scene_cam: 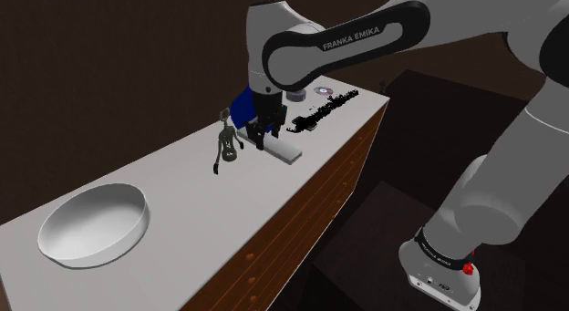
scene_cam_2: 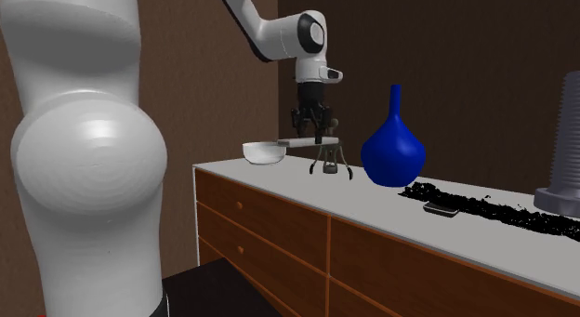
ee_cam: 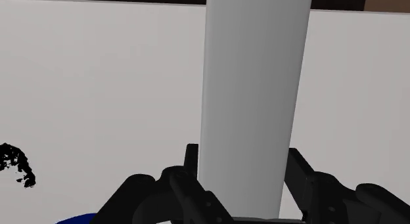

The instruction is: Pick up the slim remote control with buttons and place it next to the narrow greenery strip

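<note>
Wrist view shows the black fingers point(ee_cam: 299, 173) clamped on either side of a plain pale grey slim bar-shaped remote point(ee_cam: 253, 91). It is held level above the white worktop point(scene_cam: 182, 218), just beside a dark metal corkscrew point(scene_cam_2: 330, 159) and a blue round-bellied vase point(scene_cam_2: 393, 150). It is well apart from the narrow black speckled greenery strip point(scene_cam_2: 483, 205).

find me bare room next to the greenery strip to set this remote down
Bare tabletop runs between the greenery strip and the front edge, apart from a small dark object there. The widest free patch lies between the bowl and the corkscrew-like tool. It is crowded where the blue vase stands by the strip's end.
</note>
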You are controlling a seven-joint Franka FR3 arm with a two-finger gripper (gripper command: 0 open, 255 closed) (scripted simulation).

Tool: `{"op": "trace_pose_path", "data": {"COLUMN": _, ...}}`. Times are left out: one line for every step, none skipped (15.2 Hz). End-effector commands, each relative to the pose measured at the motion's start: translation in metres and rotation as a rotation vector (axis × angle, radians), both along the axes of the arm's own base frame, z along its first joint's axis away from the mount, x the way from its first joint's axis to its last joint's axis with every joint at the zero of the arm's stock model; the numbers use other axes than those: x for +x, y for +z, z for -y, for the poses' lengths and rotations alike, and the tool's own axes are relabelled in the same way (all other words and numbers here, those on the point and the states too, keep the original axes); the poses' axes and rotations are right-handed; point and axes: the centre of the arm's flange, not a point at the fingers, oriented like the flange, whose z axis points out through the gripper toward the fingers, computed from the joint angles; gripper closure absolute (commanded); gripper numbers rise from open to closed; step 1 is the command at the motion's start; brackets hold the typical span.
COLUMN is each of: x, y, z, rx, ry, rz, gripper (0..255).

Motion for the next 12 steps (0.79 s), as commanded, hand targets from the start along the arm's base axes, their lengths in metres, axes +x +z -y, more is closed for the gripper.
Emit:
{"op": "trace_pose_path", "data": {"x": -0.002, "y": 0.000, "z": 0.029, "rx": 0.001, "ry": 0.001, "rz": 0.000, "gripper": 255}}
{"op": "trace_pose_path", "data": {"x": -0.002, "y": 0.000, "z": 0.042, "rx": 0.001, "ry": 0.001, "rz": 0.000, "gripper": 255}}
{"op": "trace_pose_path", "data": {"x": -0.002, "y": 0.000, "z": 0.056, "rx": 0.001, "ry": 0.001, "rz": 0.000, "gripper": 255}}
{"op": "trace_pose_path", "data": {"x": -0.002, "y": 0.000, "z": 0.069, "rx": 0.001, "ry": 0.001, "rz": 0.000, "gripper": 255}}
{"op": "trace_pose_path", "data": {"x": -0.002, "y": 0.000, "z": 0.082, "rx": 0.001, "ry": 0.001, "rz": 0.000, "gripper": 255}}
{"op": "trace_pose_path", "data": {"x": -0.003, "y": 0.000, "z": 0.095, "rx": 0.001, "ry": 0.001, "rz": 0.000, "gripper": 255}}
{"op": "trace_pose_path", "data": {"x": -0.003, "y": 0.000, "z": 0.108, "rx": 0.001, "ry": 0.001, "rz": 0.000, "gripper": 255}}
{"op": "trace_pose_path", "data": {"x": -0.003, "y": 0.000, "z": 0.122, "rx": 0.001, "ry": 0.001, "rz": 0.000, "gripper": 255}}
{"op": "trace_pose_path", "data": {"x": -0.003, "y": 0.000, "z": 0.135, "rx": 0.001, "ry": 0.001, "rz": 0.000, "gripper": 255}}
{"op": "trace_pose_path", "data": {"x": -0.003, "y": 0.001, "z": 0.148, "rx": 0.001, "ry": 0.001, "rz": 0.000, "gripper": 255}}
{"op": "trace_pose_path", "data": {"x": -0.004, "y": 0.001, "z": 0.161, "rx": 0.001, "ry": 0.001, "rz": 0.000, "gripper": 255}}
{"op": "trace_pose_path", "data": {"x": -0.004, "y": 0.001, "z": 0.174, "rx": 0.001, "ry": 0.001, "rz": 0.000, "gripper": 255}}
